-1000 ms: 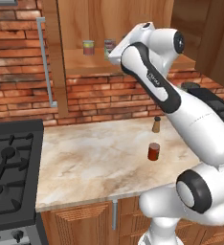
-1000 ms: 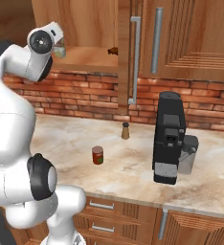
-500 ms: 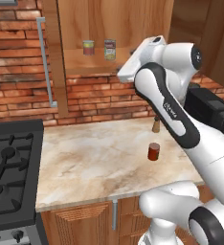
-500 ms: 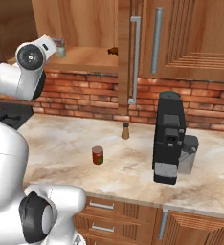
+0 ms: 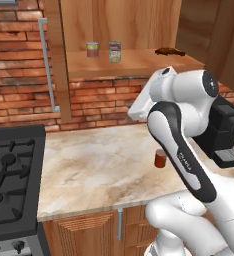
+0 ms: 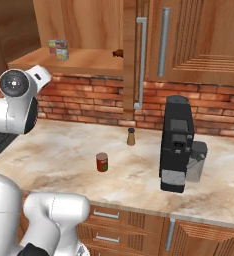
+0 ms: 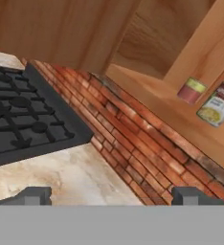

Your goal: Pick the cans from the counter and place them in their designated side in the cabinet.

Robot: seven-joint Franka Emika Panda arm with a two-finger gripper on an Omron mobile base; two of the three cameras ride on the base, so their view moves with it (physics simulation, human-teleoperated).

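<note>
I see the labelled can upright on the cabinet shelf, just beside the greenish-topped can and on the stove-ward half of the shelf. The dark red can is upright on the counter, out in the open, well below the shelf and toward the front edge from the shaker.

Hard to read: in the left base view the forearm cuts off the right side of the dark red can, and the shaker is hidden behind the arm there. A small dark thing at the shelf end far from the cans is too small for me to identify. The coffee machine is partly covered by the arm in the left view.

Gripper: two tips barely poke up at the bottom of the hand view, set wide apart, nothing between them. It looks past the stove corner and brick wall up at the shelf.

Since a second ago: the arm has pulled back from the shelf and swung down; both shelf cans and the counter can are unmoved.
</note>
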